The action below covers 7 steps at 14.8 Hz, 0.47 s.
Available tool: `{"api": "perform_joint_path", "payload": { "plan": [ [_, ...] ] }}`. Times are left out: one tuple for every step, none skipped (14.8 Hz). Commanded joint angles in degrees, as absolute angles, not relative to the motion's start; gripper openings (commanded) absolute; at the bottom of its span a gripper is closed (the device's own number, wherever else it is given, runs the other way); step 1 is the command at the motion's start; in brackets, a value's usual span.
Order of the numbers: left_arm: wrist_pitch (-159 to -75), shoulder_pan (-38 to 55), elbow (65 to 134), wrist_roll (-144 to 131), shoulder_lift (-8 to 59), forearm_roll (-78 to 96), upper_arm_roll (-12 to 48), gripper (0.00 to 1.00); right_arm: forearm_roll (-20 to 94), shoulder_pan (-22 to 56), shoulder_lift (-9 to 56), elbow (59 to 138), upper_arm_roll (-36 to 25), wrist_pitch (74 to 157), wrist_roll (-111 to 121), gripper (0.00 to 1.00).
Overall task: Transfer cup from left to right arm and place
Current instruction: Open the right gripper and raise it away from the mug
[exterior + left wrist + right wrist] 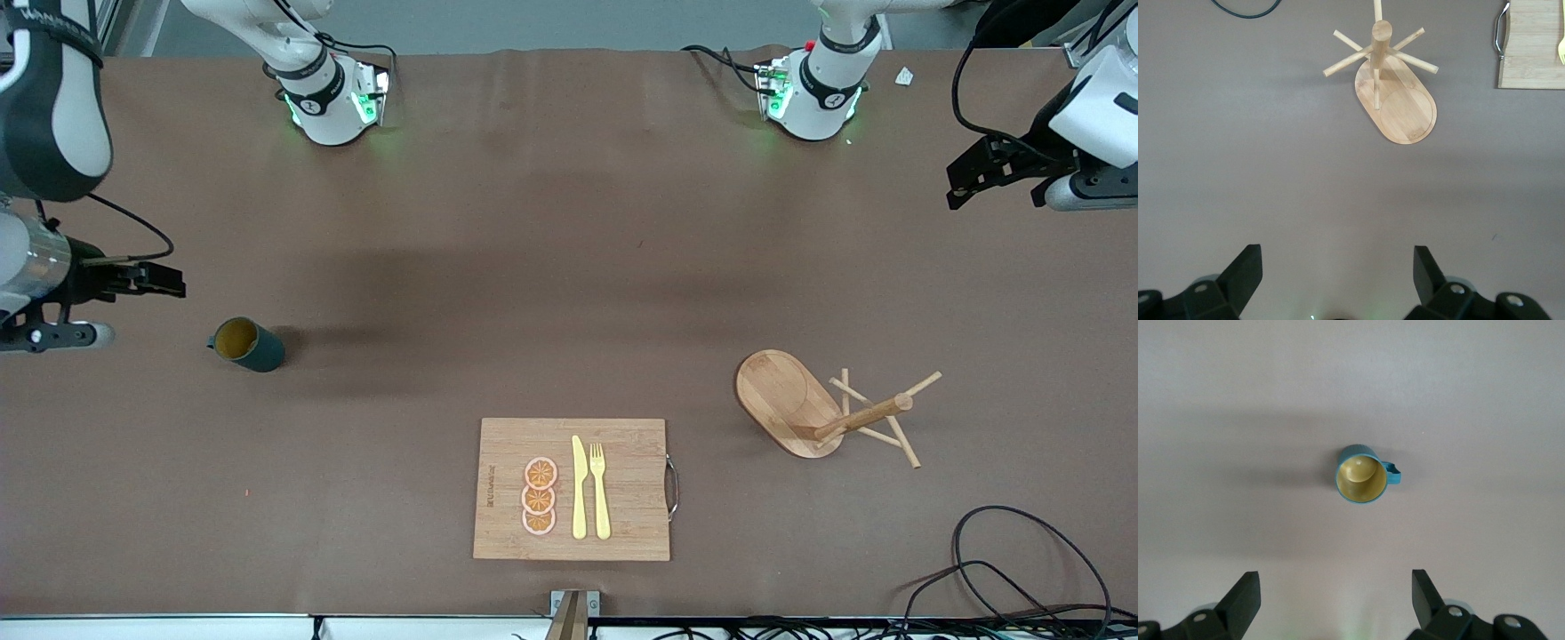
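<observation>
1. Right gripper up in the air at the right arm's end of the table, fingers spread wide with nothing between them; same wide gap in its own wrist view
2. Left gripper likewise released and bare, hanging over the left arm's end of the table; looks to be waiting
3. Cup standing on the table close by the right gripper, just off from the spot below its fingertips and well apart from the left gripper; by far the nearer arm is the right one
4. Seen from the right wrist, sits ahead of the open fingers and roughly centred between them, mouth up, so long axis vertical and in line with a descent from above
5. Handle sticking out sideways from the cup, toward one finger's side, not across the gap
6. From the left gripper, only the wooden mug rack ahead of its fingers; no cup in that wrist view
7. Fits two stages: cup set down by the right arm after a handover, or cup waiting for a pick-up with a long reach across for the left arm; not settled by these views
8. Either way, deciding relation: cup almost under the right gripper, a whole table away from the left
</observation>
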<state>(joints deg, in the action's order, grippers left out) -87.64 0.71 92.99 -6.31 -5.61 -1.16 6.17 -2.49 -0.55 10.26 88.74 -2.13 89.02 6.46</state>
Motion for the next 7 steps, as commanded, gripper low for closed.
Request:
{"api": "perform_joint_path", "payload": {
  "plan": [
    [-87.4,0.3,92.4,-4.4,-6.2,-0.9,6.2,1.0,-1.8,-0.5,11.2,83.3,-2.5,86.1,5.8,1.0],
    [-87.4,0.2,91.5,-4.0,-6.1,-0.9,6.2,1.0,-1.9,-0.6,11.5,82.2,-2.5,85.6,5.7,1.0],
    [-87.3,0.1,90.9,-3.1,-6.1,-0.9,6.2,1.0,-2.0,-0.7,11.5,81.7,-2.5,85.6,5.7,1.0],
    [-87.3,-0.2,90.6,-2.6,-5.8,-0.9,6.2,1.0,-2.3,-0.6,11.4,81.6,-2.5,85.5,5.8,1.0],
    [-87.3,-0.3,90.6,-2.5,-5.8,-0.9,6.2,1.0,-2.3,-0.4,11.4,81.2,-2.5,85.5,5.8,1.0],
    [-87.3,-0.3,90.6,-2.5,-5.8,-0.9,6.2,1.0,-1.9,-0.5,11.3,80.9,-2.6,85.5,5.9,1.0],
    [-87.2,-0.3,90.6,-2.4,-5.8,-0.9,6.2,1.0,-1.8,-0.6,11.1,81.1,-2.6,83.8,5.9,1.0]
  ]
}}
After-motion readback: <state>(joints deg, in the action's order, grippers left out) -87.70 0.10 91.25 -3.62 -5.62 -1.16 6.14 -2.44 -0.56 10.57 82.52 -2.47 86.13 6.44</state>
